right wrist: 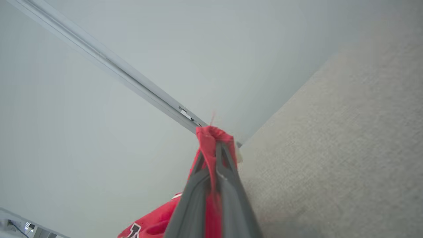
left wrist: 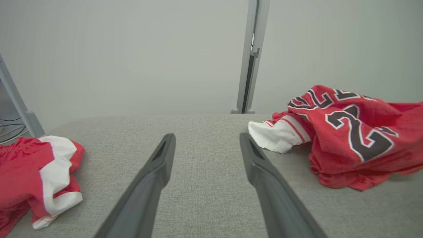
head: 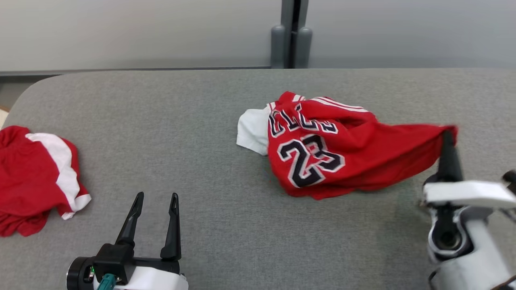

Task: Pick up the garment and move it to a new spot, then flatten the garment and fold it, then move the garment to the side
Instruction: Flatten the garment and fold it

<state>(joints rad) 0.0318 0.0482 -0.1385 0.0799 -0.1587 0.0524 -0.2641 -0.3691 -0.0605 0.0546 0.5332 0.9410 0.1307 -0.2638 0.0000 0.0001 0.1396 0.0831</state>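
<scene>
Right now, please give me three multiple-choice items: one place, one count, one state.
1. Where on the table is the number 23 jersey? A. left edge B. front edge C. right of the middle
2. How many red garments lie on the table? A. one B. two C. four
3. How is the right gripper? A. shut on the jersey's edge B. open, empty C. shut, empty
Answers: 1 C, the head view shows it there. 2 B, the jersey plus a red and white garment at left. 3 A, its fingers pinch red cloth.
</scene>
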